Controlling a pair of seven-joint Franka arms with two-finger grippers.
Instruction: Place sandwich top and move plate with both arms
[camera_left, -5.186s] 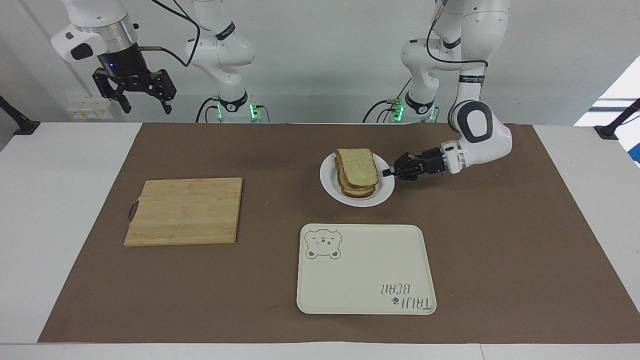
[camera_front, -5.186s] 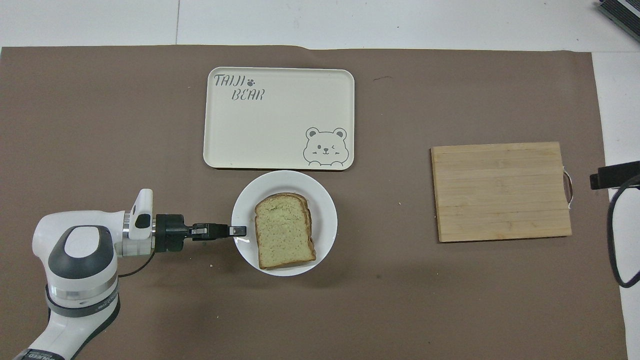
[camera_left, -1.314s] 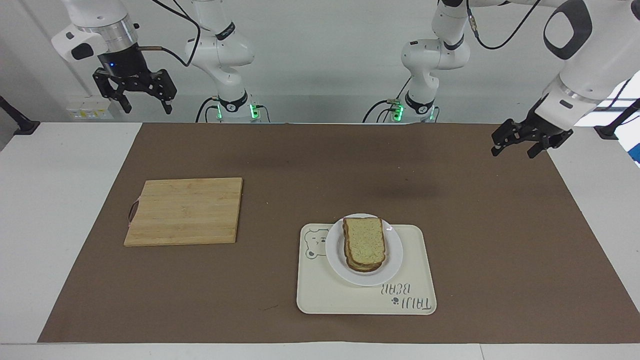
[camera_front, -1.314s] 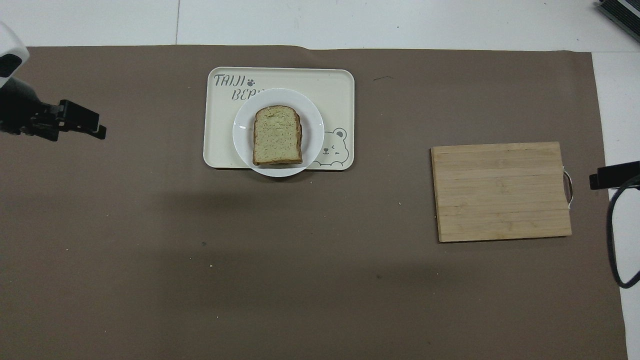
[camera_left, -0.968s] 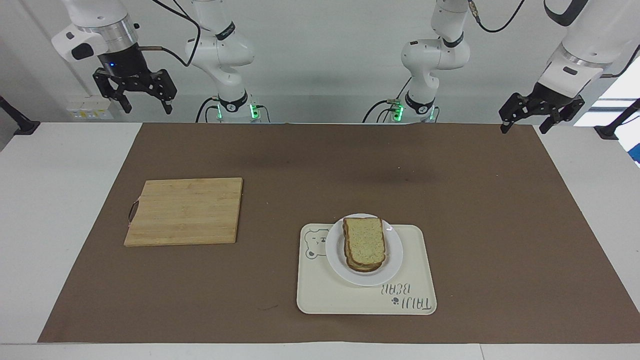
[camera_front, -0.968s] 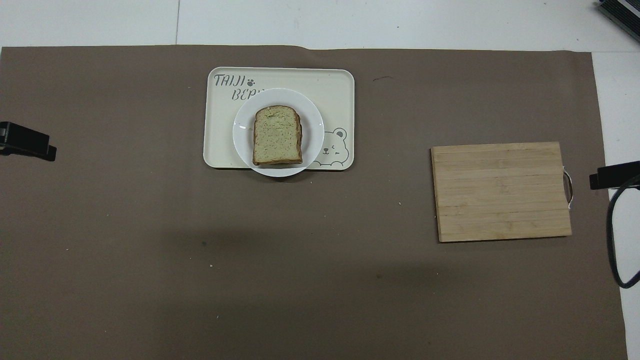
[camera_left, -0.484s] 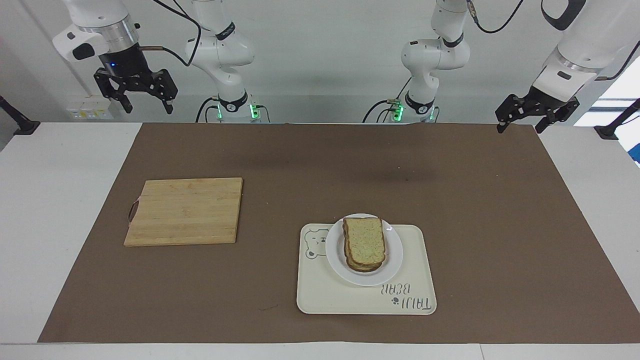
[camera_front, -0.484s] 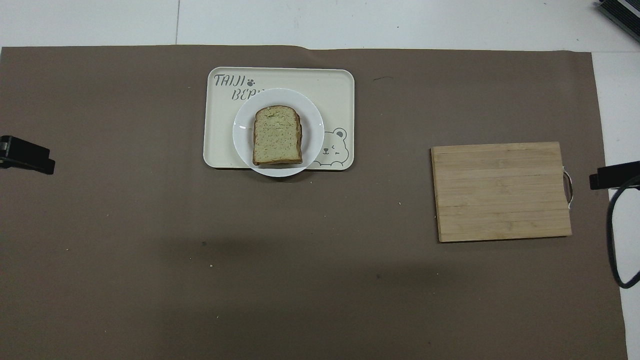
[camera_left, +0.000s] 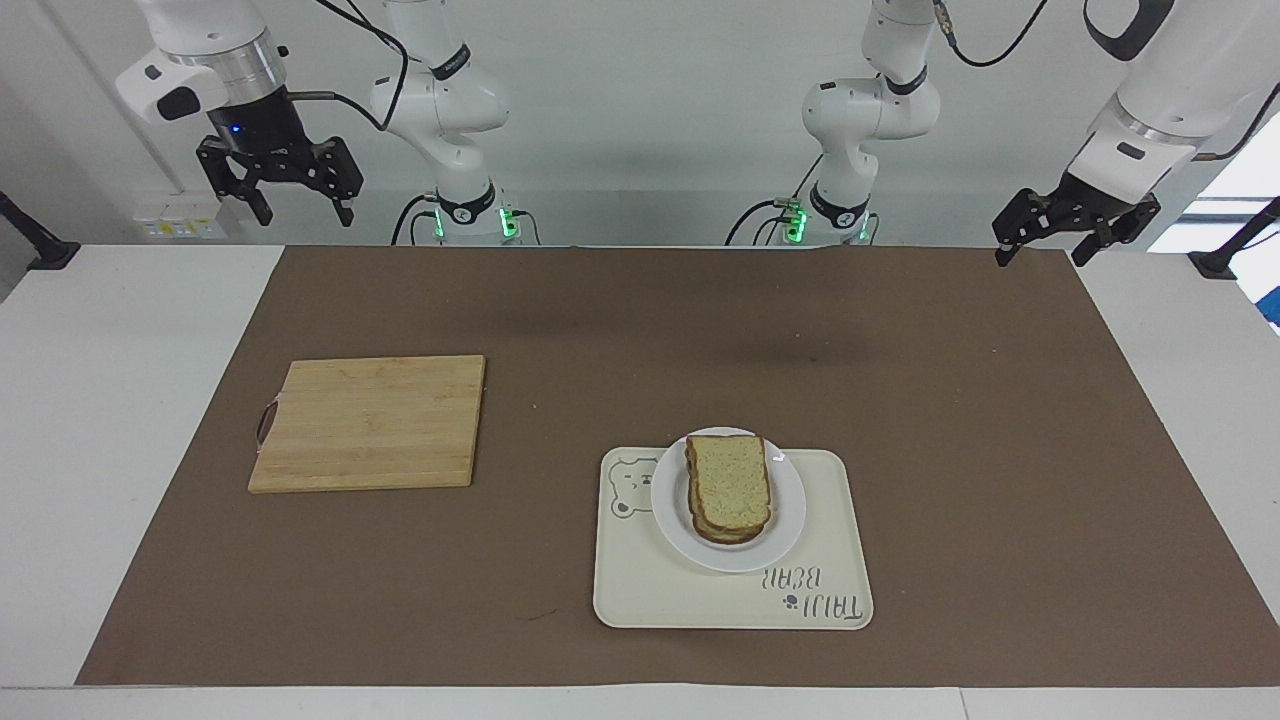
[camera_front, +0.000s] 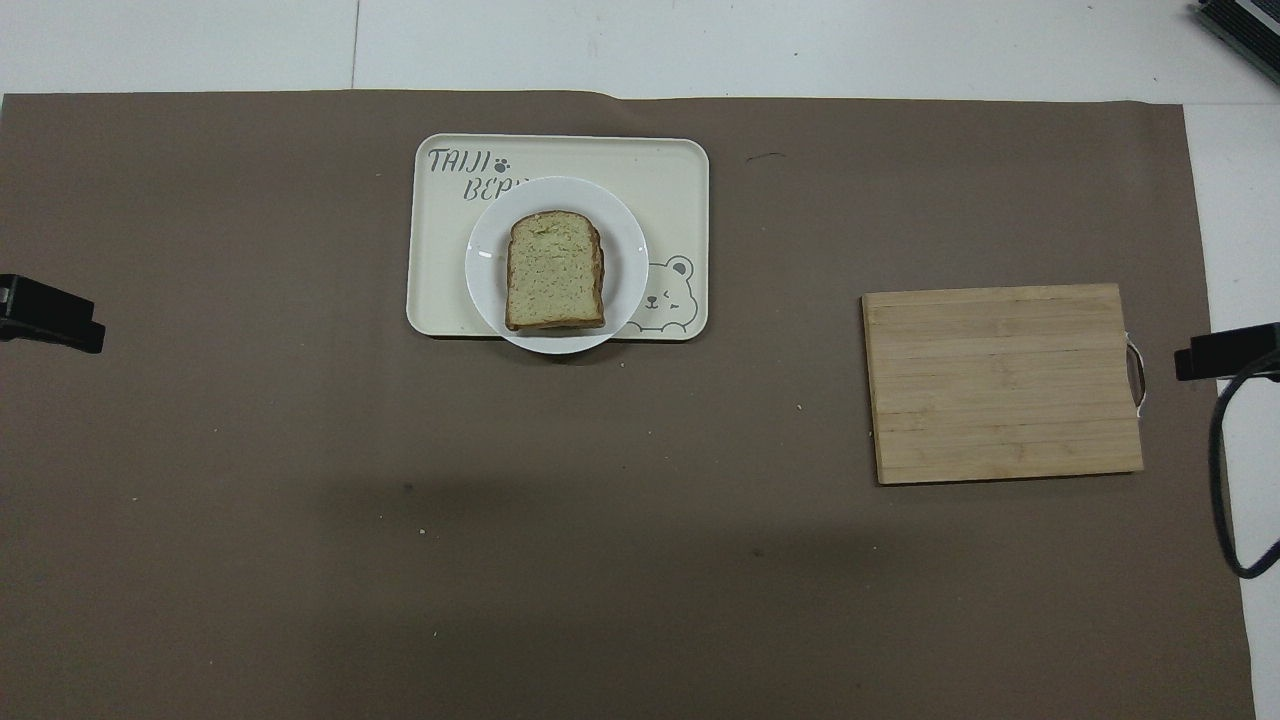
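Bread (camera_left: 730, 480), two stacked slices, sits on your one plate (camera_left: 670, 510), which rests on the single tray (camera_left: 640, 590). One board (camera_left: 368, 422) lies toward the right arm's end. Your left gripper (camera_left: 1038, 243) and right gripper (camera_left: 296, 204) both hang raised with fingers spread, holding nothing.

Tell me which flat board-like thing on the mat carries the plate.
The cream bear tray, nearer the left arm's end; the plate sits on it. The wooden cutting board is bare.

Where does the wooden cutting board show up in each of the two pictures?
Facing view: the rectangular light wooden cutting board lies left of centre.
Overhead view: the same board lies at the right.
Shared landmark: the cream rectangular tray with the bear drawing, lying beside the board in both views.
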